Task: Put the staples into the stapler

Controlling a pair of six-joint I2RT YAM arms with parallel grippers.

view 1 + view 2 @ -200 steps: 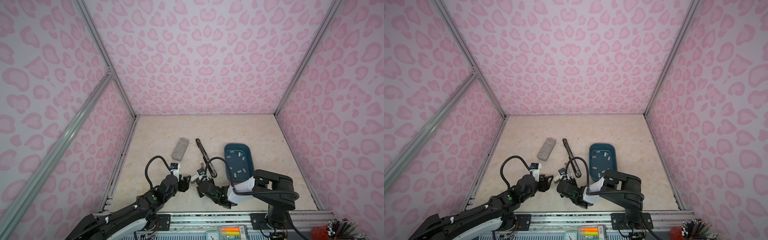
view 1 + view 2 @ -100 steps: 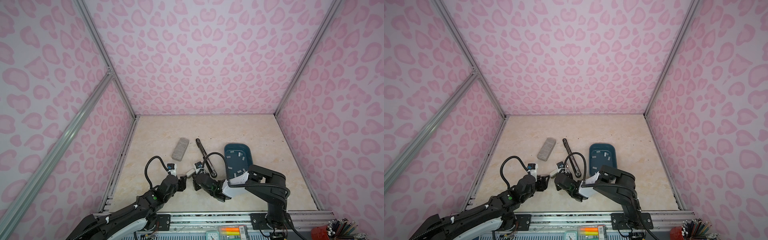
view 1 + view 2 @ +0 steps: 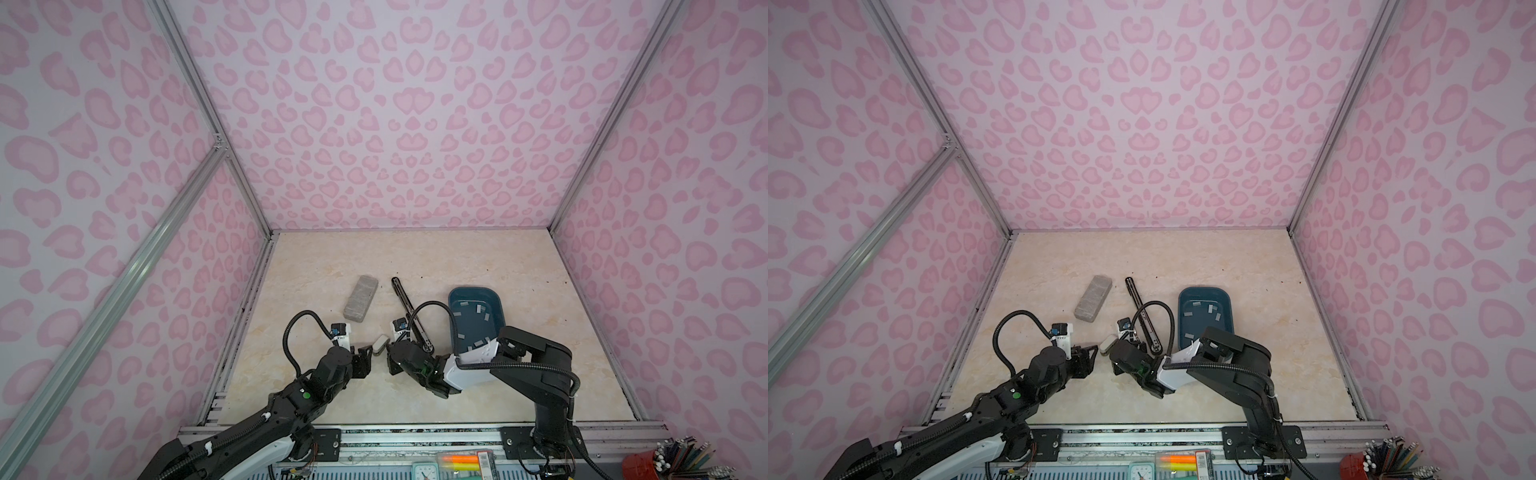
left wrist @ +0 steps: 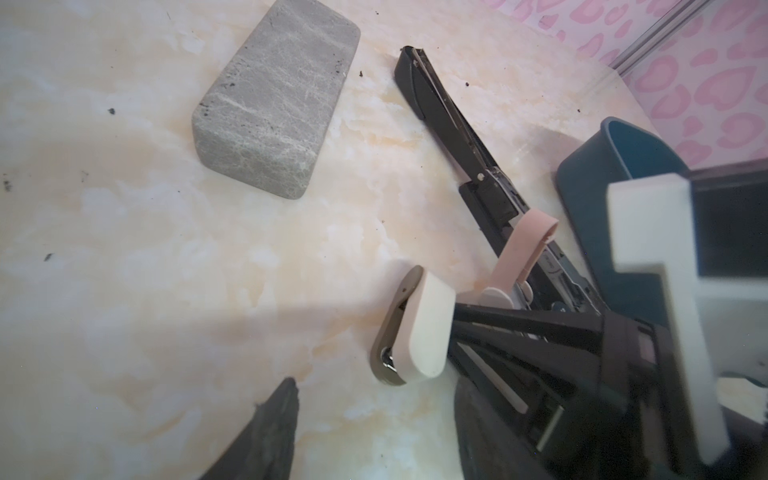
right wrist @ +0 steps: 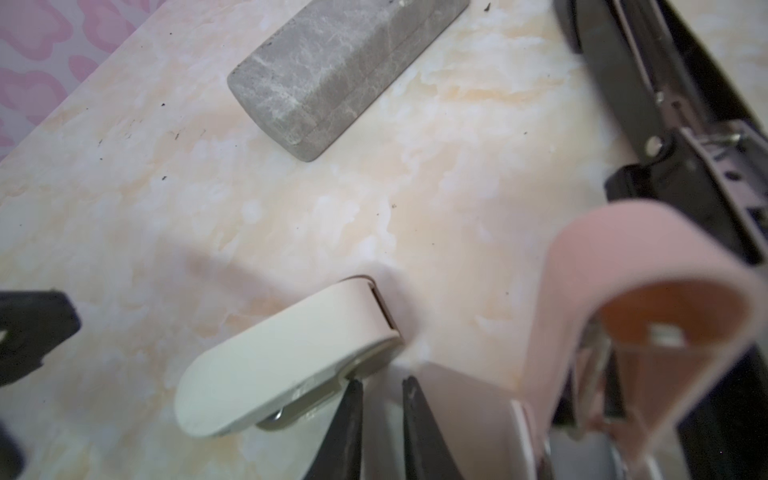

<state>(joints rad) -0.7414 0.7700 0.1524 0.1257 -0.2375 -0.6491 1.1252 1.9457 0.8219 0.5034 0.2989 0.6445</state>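
Staples [image 3: 478, 308] lying in blue tray [image 3: 473, 288]; left gripper [image 3: 1093, 360] gaping halfway, holding nothing; right gripper [image 5: 382, 384] pinching almost together, holding nothing.

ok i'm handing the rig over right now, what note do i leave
The left gripper is open and empty, next to the cream piece.
The right gripper is nearly shut at that piece's end; whether it grips it is unclear.
The stapler lies opened flat beside the tray.
The staples in view lie loose in the tray.
Done: stapler opened. Left: pick a strip, seat it, close the stapler.
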